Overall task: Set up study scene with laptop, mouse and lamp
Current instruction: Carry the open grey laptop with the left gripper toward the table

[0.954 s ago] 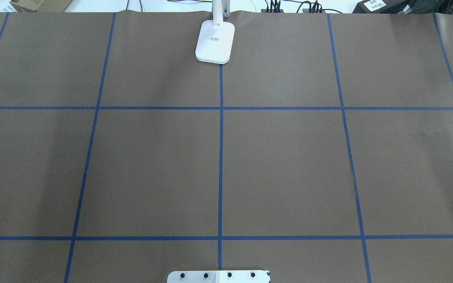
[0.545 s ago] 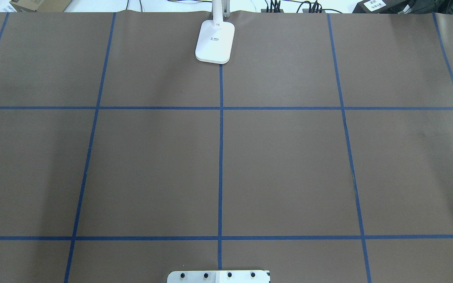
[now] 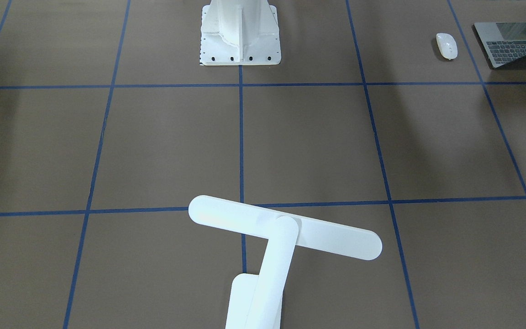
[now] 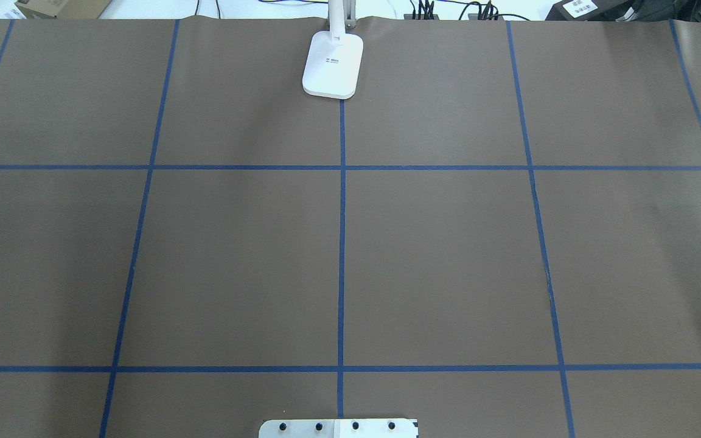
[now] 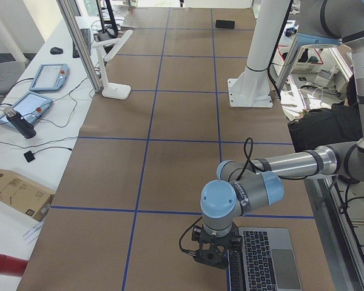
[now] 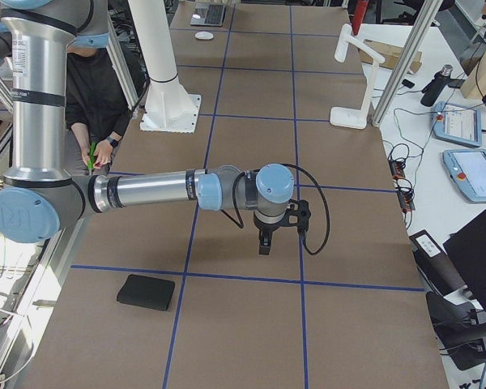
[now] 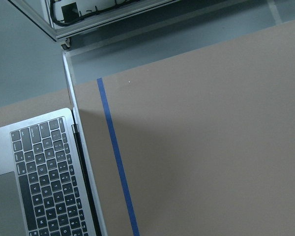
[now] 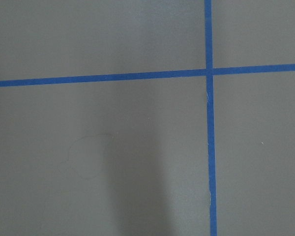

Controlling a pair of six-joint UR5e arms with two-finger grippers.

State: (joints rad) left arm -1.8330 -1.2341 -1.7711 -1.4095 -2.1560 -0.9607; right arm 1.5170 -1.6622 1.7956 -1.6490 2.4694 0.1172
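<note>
The study scene looks barely begun: all three things lie apart, so the step in hand seems to be the reach for the laptop [image 5: 264, 262]. It lies open at the corner of the table [image 4: 448, 255] on the robot's left, against the robot-side edge.

The left end effector [image 5: 213, 253] hangs pointing down just beside the laptop's hinge side. Its wrist view looks down on the keys and the thin screen edge. I cannot tell whether its fingers are spread or pressed together, but they do not touch the laptop.

The next move probably calls for lining the fingers up on that slim metal edge and closing gently, since the screen is thin and the casing smooth.

The mouse [image 3: 446, 45] sits just inward of the laptop along the same edge, apart from it.

The lamp [image 3: 286, 233] stands at the middle of the far edge, its bar head reaching out over the table.

Toward the right end, the right end effector [image 6: 263, 241] hangs over bare table and touches nothing. How far open it is cannot be told. A black mat [image 6: 146, 292] lies nearer the right-hand, robot-side corner.
</note>
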